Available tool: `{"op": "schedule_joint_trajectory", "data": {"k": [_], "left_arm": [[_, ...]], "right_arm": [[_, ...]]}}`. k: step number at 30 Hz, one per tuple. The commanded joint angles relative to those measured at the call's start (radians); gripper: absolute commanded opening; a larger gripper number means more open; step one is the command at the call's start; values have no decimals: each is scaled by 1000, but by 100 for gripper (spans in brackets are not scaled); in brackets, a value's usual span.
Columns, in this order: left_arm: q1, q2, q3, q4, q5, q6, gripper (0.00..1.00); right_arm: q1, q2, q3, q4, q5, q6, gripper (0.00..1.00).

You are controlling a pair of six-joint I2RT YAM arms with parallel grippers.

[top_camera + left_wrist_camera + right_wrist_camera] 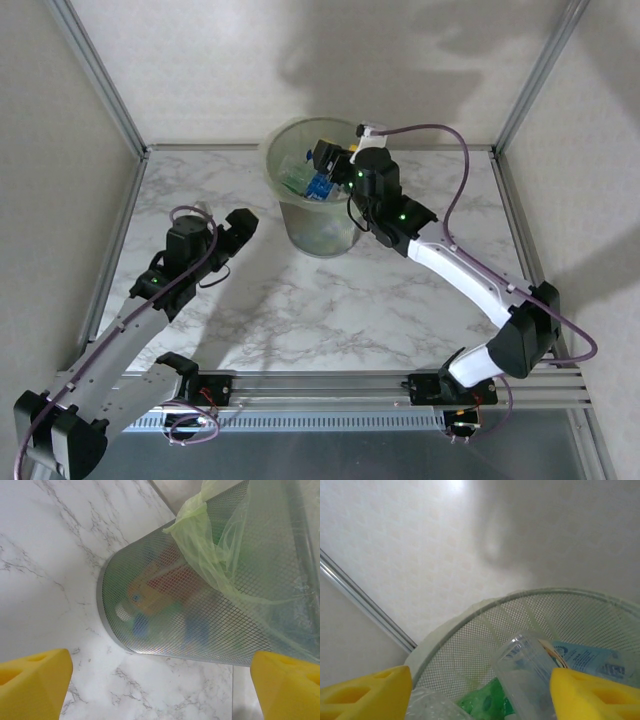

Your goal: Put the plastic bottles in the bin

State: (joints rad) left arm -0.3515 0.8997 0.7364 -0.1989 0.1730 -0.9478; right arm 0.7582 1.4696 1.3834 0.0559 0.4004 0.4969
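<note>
The right hand (332, 158) is held over the far right rim of the bin (275, 150), which stands at the far middle of the desk (330, 300). In the right wrist view the right hand (480, 685) is seen released: the yellow pads (365, 695) are spread wide and nothing is pinched. A clear bottle with a blue label (530, 670) lies between them, just against the right pad and apart from the left one, inside the mesh rim (470, 615). A green bottle (487, 700) is seen under it.

The left hand (243, 222) is parked well above the desk, near the bin's left side. It is also released; its pads (30, 685) are far apart with nothing between, and the mesh wall (140, 565) with its pale-green liner is faced. Bottles (150, 600) are made out through the mesh, blurred. From above, the plastic bottles (310, 182) that can be seen are all in the bin, piled near the top.

Risks, as judged:
- The clear bottle could be caught on the right pad and dragged back out if the hand is lifted crookedly.
- The pile sits high, so a bottle could be knocked over the rim.
- The rim could be clipped by the right wrist and the bin tipped.
- The bin could be shoved if the left hand is pushed forward.
</note>
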Motion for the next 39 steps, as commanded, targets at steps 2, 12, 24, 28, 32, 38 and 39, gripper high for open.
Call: {"op": "schedule_joint_trajectory", "data": {"k": [2,12,24,28,32,38,39], "left_arm": [[9,-19,-2,10,15,-10,91],[11,-39,-12,4,13,-19,91],[39,-56,-6,-38,-7,33,93],[92,-43,17,-21,-18,63,97],[133,5,91,-20,-150,123,100],[136,113,53,165,-372,182,100],[137,134,34,199,-406,197,100]], "right_arm": [[11,-33,48,-55,-42,-40,57],[93,135,298,-350,-229,-96,42],[95,45,247,-413,-107,-72,45],[95,-112,98,-421,-14,-74,60],[95,-266,-85,-443,160,-70,80],[92,-479,-340,-424,297,-58,99],[92,-507,-375,-420,317,-60,99]]}}
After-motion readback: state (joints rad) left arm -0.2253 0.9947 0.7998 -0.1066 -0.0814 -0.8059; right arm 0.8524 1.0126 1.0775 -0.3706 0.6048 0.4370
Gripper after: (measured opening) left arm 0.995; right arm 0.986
